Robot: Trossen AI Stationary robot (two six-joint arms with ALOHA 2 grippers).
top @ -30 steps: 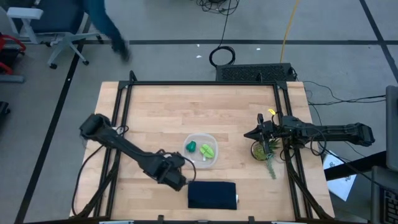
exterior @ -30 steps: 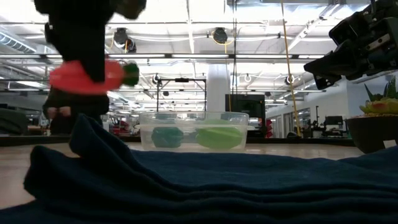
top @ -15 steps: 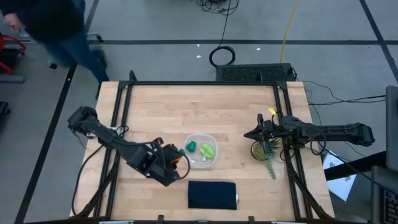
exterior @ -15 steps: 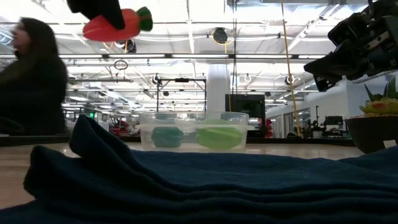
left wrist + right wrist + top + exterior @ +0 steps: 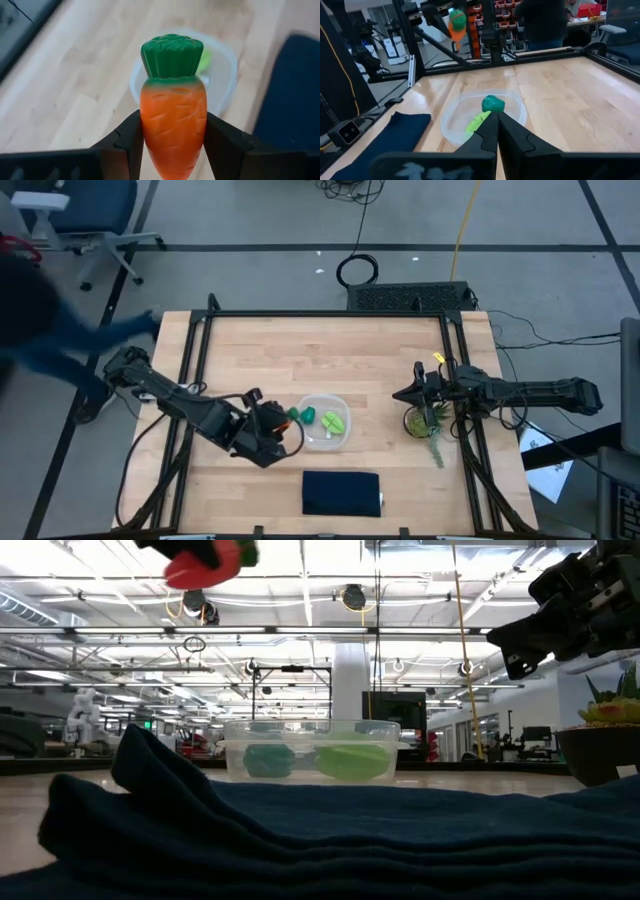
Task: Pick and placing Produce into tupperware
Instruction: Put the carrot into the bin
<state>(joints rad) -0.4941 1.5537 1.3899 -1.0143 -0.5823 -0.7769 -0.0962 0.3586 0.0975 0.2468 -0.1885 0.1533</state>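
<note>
left gripper (image 5: 172,145) jaws clamp carrot (image 5: 173,105) beside tupperware (image 5: 325,423); right gripper (image 5: 496,131) jaws together.

**No readable writing anywhere**

From where I stand, nothing carries lettering I can make out: no label, brand, number or sign on the table or on the things on it, and the room behind is too indistinct to read.

Showing bright orange on the carrot (image 5: 173,130), capped by a ribbed dark green top. Gleaming translucent whitish: the tupperware (image 5: 343,405), holding a dark green round piece (image 5: 493,103) and a light yellow-green leafy piece (image 5: 334,421). Lying dark navy, the folded cloth (image 5: 341,493), on the pale wood-grain table (image 5: 320,350).
</note>
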